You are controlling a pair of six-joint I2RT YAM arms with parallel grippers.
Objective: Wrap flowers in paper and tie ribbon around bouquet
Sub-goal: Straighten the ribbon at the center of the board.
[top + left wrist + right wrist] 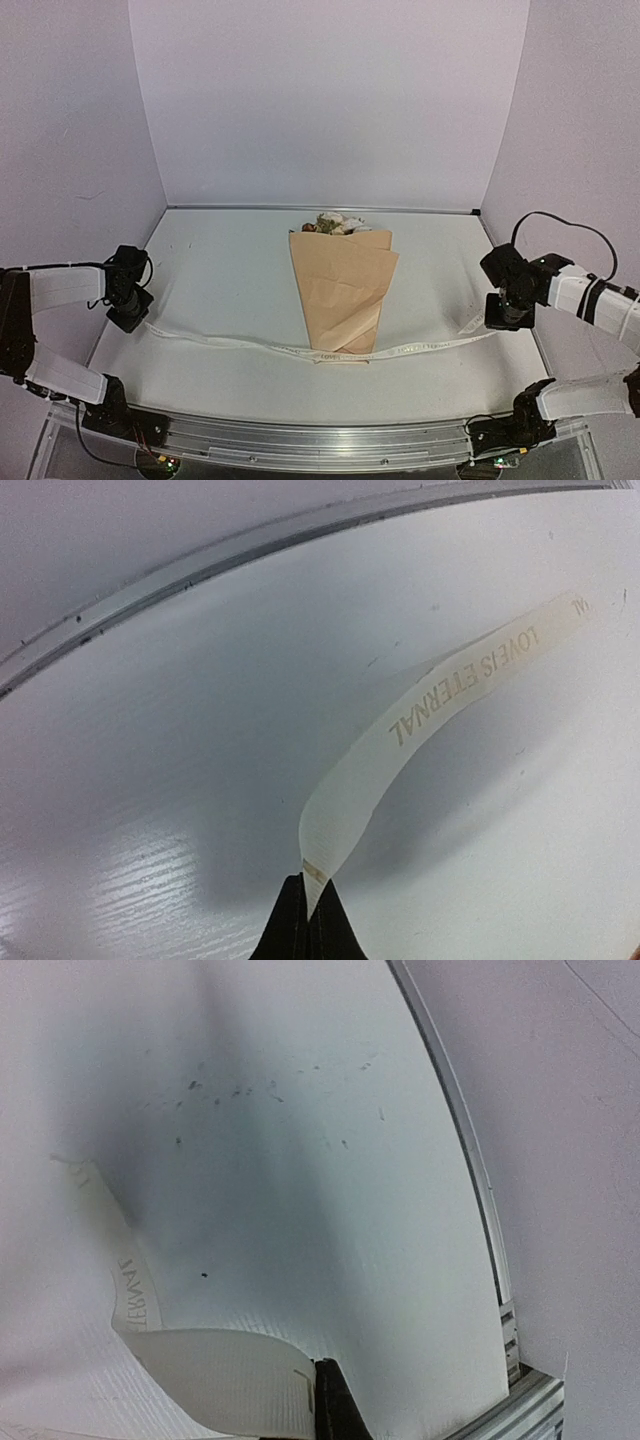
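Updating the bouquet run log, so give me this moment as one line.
left gripper: shut on ribbon end | right gripper: shut on other end | bouquet: wrapped | ribbon: crosses bouquet's narrow end, untied

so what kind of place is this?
Probably a lab test booth: plain white walls around a white table, with the left arm and right arm mounted on a metal rail.

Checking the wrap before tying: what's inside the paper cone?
The flowers show heads and leaves at the wide far end of the paper; their stems are covered by it, unseen.
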